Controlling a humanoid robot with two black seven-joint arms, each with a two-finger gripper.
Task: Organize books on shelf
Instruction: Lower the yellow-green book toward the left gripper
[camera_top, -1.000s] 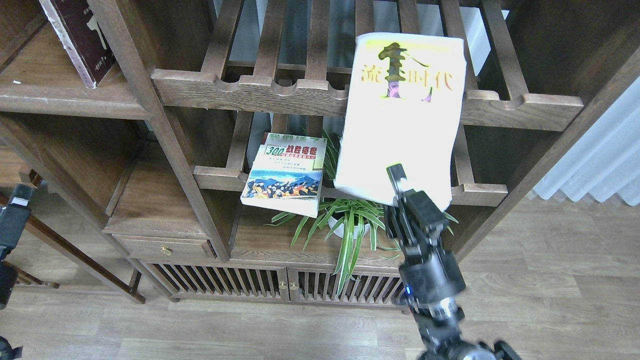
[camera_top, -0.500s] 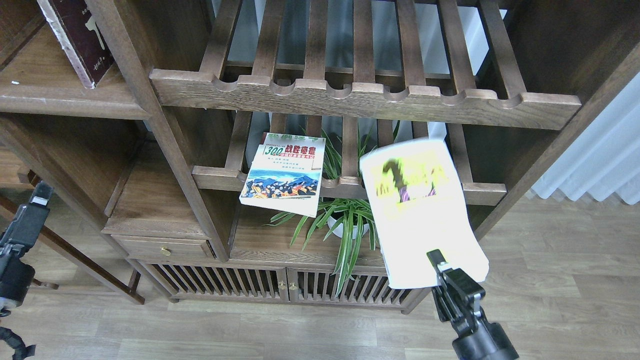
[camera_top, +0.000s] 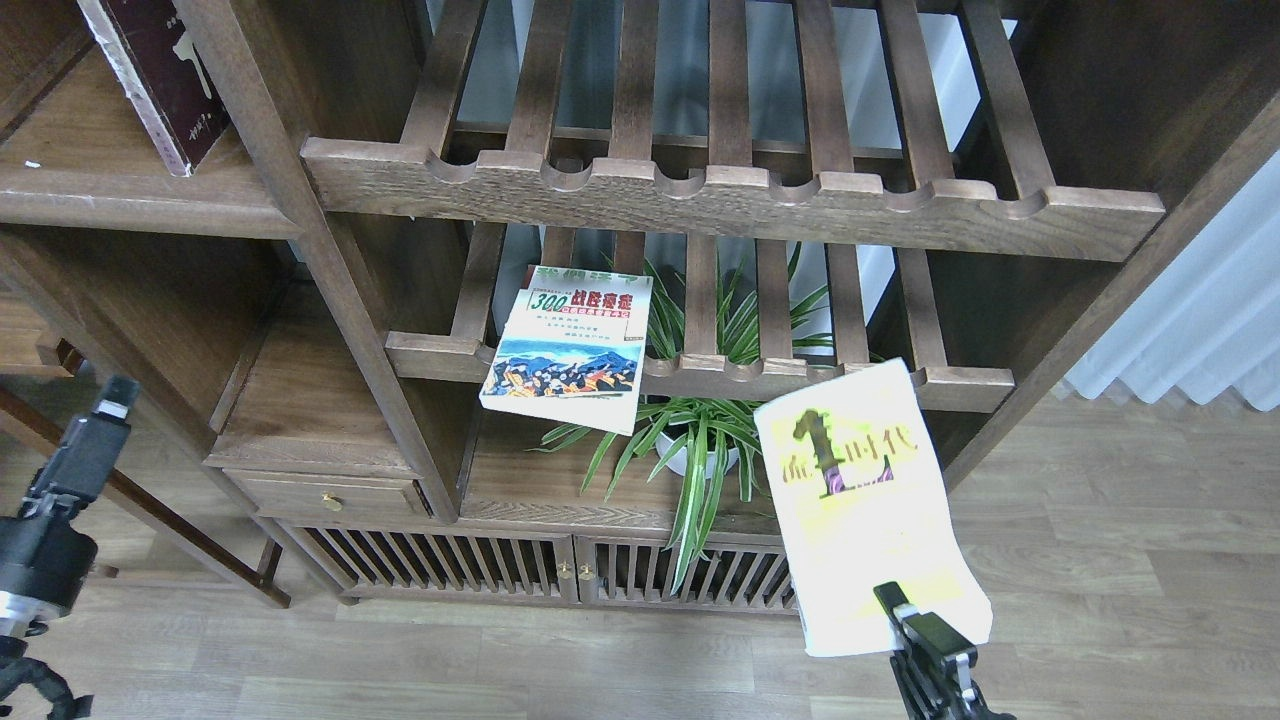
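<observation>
Low at 5 o'clock, the right gripper (camera_top: 915, 625) pinches the bottom edge of the yellow book (camera_top: 865, 505), which rises from it toward 11 o'clock, cover up, in the air before the cabinet and touching nothing else. At 9 o'clock of this book, the small book (camera_top: 570, 345) lies tilted on the lower slatted rack (camera_top: 940, 380), overhanging its front rail, above the potted plant (camera_top: 700, 455). The maroon book (camera_top: 160, 75) leans at 10 o'clock on the flat shelf (camera_top: 110, 170), well apart from both. At 8 o'clock the left gripper (camera_top: 95, 440) hangs apart from every book; whether its fingers are parted cannot be told.
</observation>
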